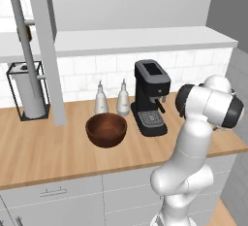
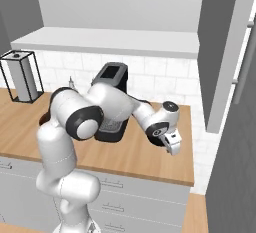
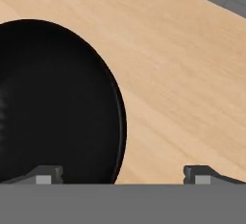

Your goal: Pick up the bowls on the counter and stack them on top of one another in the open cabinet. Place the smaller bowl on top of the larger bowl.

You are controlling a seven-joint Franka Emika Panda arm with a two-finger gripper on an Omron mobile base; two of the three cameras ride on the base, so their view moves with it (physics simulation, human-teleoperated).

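**Gripper hanging low over a black bowl at the right end of the counter**

The gripper (image 2: 172, 144) is hanging just above the counter (image 2: 150, 162) to the right of the black coffee machine (image 2: 112, 102), its hand angled downward; in the hand view its fingertips (image 3: 48, 174) are standing wide apart, with nothing between them; one tip is lying over the lower edge of a round black bowl (image 3: 53, 103), the other is sitting over bare wood; so the gripper is straddling the black bowl's right rim rather than its middle, and whether the tips are touching it cannot be told; in the right base view a sliver of that dark bowl is peeking out just beneath the wrist, resting on the worktop.

The reddish-brown wooden bowl (image 1: 106, 129) is sitting upright on the counter well apart from the gripper, on the far side of the coffee machine (image 1: 151, 96); it is lying just in front of two white bottles (image 1: 112, 99) and just left of the machine's drip tray; a tall grey door panel (image 1: 48, 50) of the open cabinet (image 1: 121, 40) is hanging down beside it, to its left; the cabinet's thick white bottom board is running above the tiled wall; a wire-framed canister (image 1: 29, 91) is standing at the far left of the counter.
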